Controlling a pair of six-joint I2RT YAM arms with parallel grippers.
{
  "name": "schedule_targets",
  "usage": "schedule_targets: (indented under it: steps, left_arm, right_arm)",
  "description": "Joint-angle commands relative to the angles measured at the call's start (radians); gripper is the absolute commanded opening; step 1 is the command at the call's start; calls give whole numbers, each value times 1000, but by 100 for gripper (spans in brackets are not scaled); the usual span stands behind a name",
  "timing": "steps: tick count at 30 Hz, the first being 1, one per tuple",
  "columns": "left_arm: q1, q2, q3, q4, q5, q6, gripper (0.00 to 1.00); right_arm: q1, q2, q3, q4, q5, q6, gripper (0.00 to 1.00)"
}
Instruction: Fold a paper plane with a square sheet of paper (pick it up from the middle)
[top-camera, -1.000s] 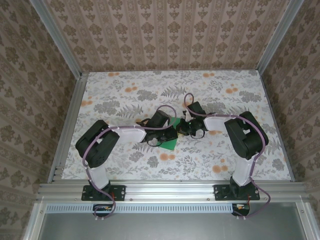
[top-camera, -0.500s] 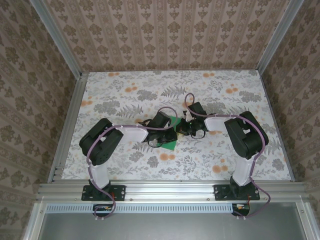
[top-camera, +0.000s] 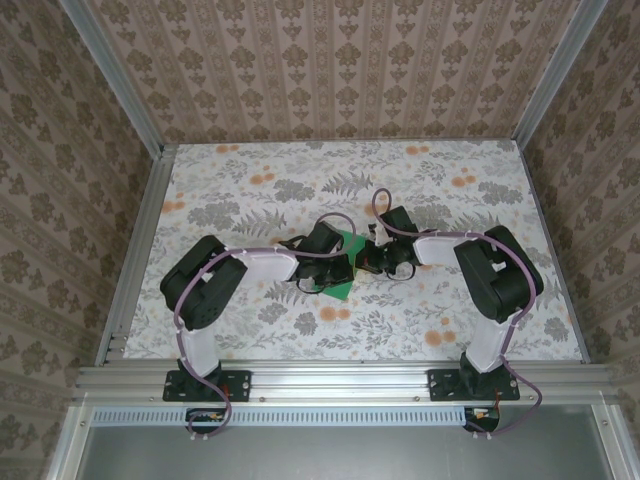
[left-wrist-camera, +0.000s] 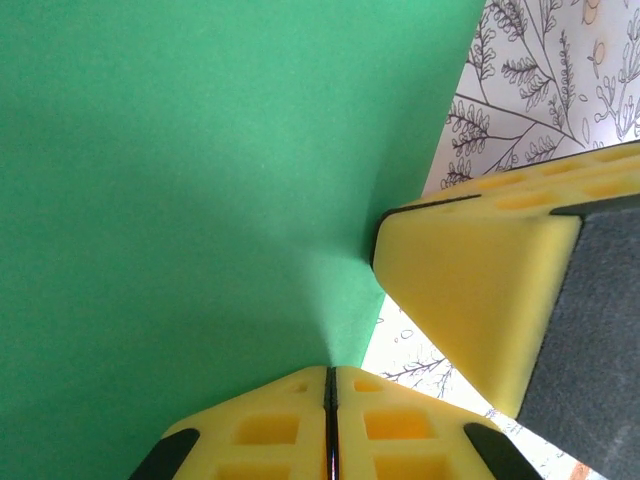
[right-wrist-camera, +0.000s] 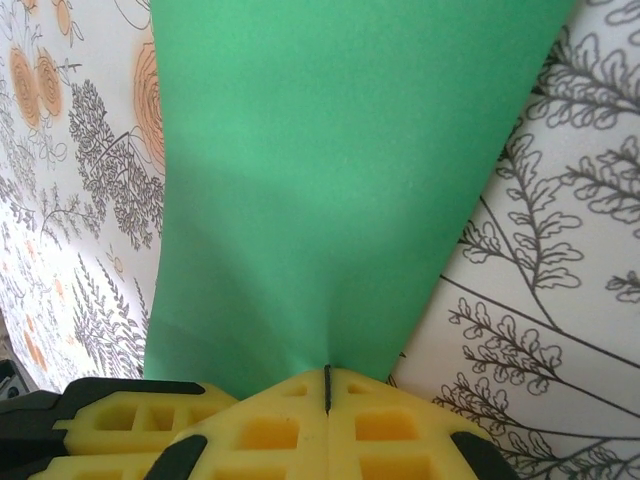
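The square sheet of paper is bright green and sits at the table's middle, mostly covered by both wrists. My left gripper is shut on one edge of it; in the left wrist view its yellow fingertips meet with the green sheet rising out of the seam. My right gripper is shut on the sheet from the other side, pads closed on the puckered paper. The two grippers are almost touching; the right one's fingers sit beside the left. A paper plane is out of view.
The floral tablecloth covers the table. Aluminium rails line the left and right sides, and patterned walls close the back. Both arm bases stand at the near edge.
The left arm's elbow has shifted a little toward the centre and the right arm's elbow slightly outward. Both grippers stay on the green sheet in the middle.
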Motion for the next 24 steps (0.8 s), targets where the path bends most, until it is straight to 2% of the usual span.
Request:
schedule_targets:
  steps: [1,8,24]
  left_arm:
    - [-8,28,20,-88,-28,-5,10]
    - [-9,54,46,-189,-35,-9,10]
    - [-14,91,55,-243,-24,-14,8]
  right_arm:
    - [-3,27,15,-43,12,-28,4]
    - [-28,62,61,-69,65,-41,4]
    - [-87,128,123,-15,64,-17,4]
